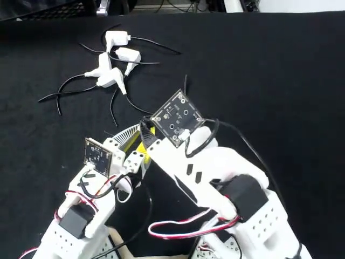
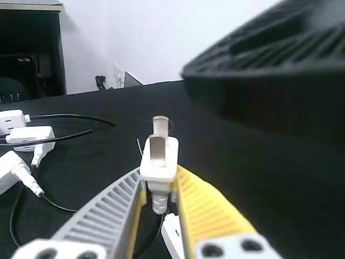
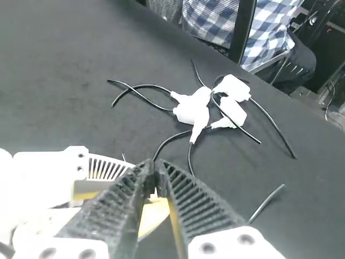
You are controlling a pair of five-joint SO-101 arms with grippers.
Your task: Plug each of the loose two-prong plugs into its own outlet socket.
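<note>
Both arms lean inward — left gripper [image 2: 159, 181] and right gripper [image 3: 155, 172] clamped, close together.

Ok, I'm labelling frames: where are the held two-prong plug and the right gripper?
two-prong plug [image 2: 159, 163]: left wrist view, on its white body.
right gripper [image 3: 155, 174]: right wrist view, midway between its black fingertips.

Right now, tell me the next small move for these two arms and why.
Probably move the shut right gripper slightly in toward the held plug, not out to the tangle of white plug-and-socket pieces on black cables. The left gripper holds a white two-prong plug in its grey and yellow fingers, prongs up, while that tangle lies apart across the black table.
</note>
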